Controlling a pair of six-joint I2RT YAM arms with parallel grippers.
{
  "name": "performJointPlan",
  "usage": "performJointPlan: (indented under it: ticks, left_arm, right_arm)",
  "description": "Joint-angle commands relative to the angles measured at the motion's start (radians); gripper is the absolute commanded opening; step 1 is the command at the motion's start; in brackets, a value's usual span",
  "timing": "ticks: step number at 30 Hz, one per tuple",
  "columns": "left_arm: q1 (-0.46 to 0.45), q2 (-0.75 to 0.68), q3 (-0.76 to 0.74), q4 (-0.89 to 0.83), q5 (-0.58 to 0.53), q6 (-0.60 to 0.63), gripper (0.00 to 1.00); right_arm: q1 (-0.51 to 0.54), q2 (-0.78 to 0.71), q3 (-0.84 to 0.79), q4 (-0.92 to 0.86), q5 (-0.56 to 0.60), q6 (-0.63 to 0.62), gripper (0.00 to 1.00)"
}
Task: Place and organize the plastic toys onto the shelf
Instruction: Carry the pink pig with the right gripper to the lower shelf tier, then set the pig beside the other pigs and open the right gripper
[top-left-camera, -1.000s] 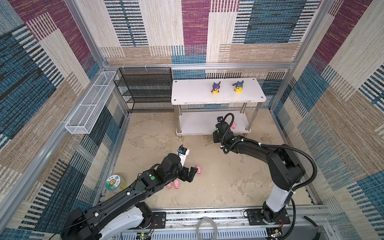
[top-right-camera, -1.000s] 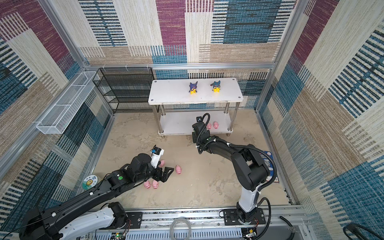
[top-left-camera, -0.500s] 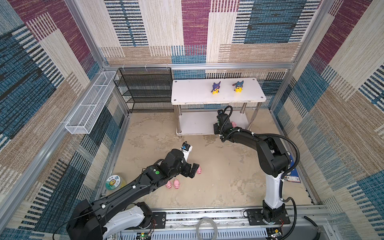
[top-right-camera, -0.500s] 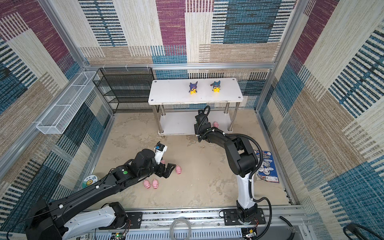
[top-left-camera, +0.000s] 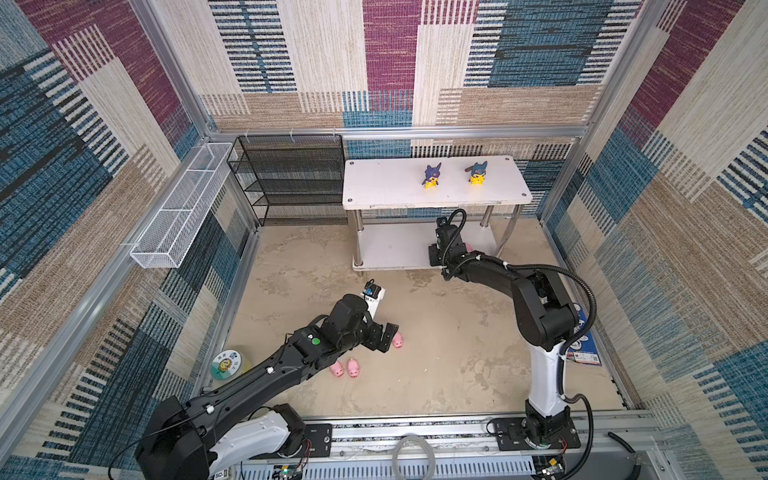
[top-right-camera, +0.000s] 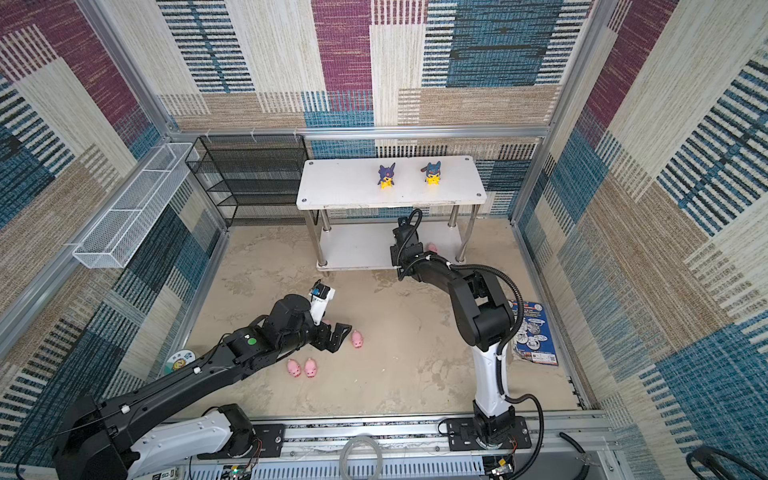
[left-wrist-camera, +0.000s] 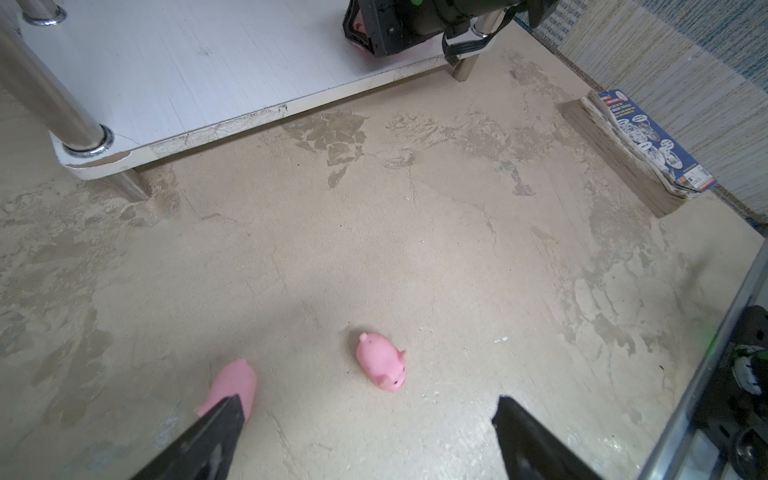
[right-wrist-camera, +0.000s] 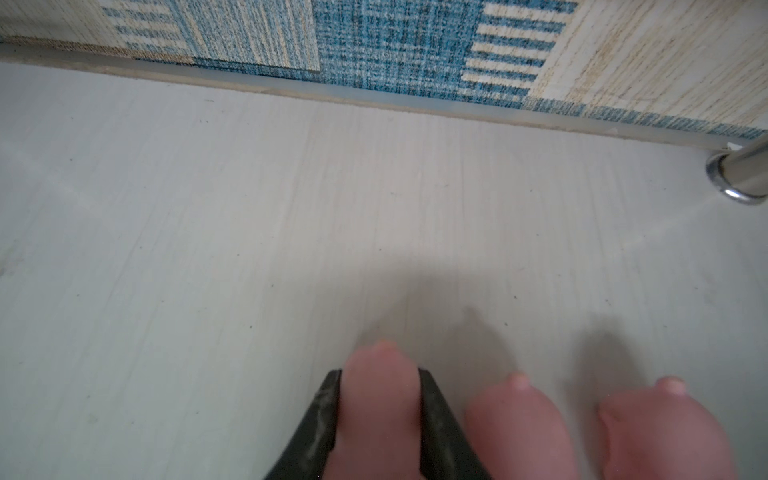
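The white shelf (top-left-camera: 386, 183) stands at the back, with two yellow hooded toys (top-left-camera: 431, 176) (top-left-camera: 477, 174) on its top tier. My right gripper (right-wrist-camera: 379, 372) is over the lower tier (right-wrist-camera: 208, 249), shut on a pink pig (right-wrist-camera: 380, 399). Two more pigs (right-wrist-camera: 515, 419) (right-wrist-camera: 660, 424) lie on that tier right beside it. My left gripper (left-wrist-camera: 368, 402) hangs open low over the floor. One pig (left-wrist-camera: 380, 365) lies just ahead between its fingers, untouched. Another pig (left-wrist-camera: 232, 384) lies against one fingertip, partly hidden. Two further pigs (top-left-camera: 337, 369) (top-left-camera: 353, 368) lie beside the left arm.
A black mesh rack (top-left-camera: 291, 178) stands left of the shelf, and a white wire basket (top-left-camera: 178, 212) hangs on the left wall. A green-lidded jar (top-left-camera: 226, 365) sits at the floor's left edge. A blue booklet (top-right-camera: 534, 332) lies by the right wall.
My right gripper has moved in under the shelf's top tier over the lower tier, still gripping its pig. My left gripper has edged forward toward the pig on the floor.
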Motion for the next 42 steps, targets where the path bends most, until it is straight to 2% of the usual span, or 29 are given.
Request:
performJointPlan:
  ticks: [1, 12, 20, 25, 42]
  left_arm:
    - [0.002, -0.008, 0.005, 0.007, 0.012, 0.017, 1.0]
    - [0.003, -0.013, 0.002, 0.003, 0.009, 0.016, 1.0]
    - [0.003, -0.013, 0.004, -0.003, 0.007, 0.016, 1.0]
    - [0.003, -0.013, 0.007, -0.008, 0.009, 0.014, 1.0]
    - [0.003, -0.051, -0.018, -0.015, 0.007, 0.004, 1.0]
  right_arm:
    - [-0.012, -0.01, -0.016, -0.031, 0.006, -0.006, 0.32]
    - [-0.037, -0.017, -0.019, -0.041, 0.0, -0.015, 0.33]
    - [-0.037, -0.026, -0.016, -0.039, -0.025, -0.014, 0.44]
    - [-0.037, -0.037, -0.018, -0.041, -0.036, -0.01, 0.47]
    - [-0.036, -0.098, -0.045, -0.048, -0.104, 0.016, 0.49]
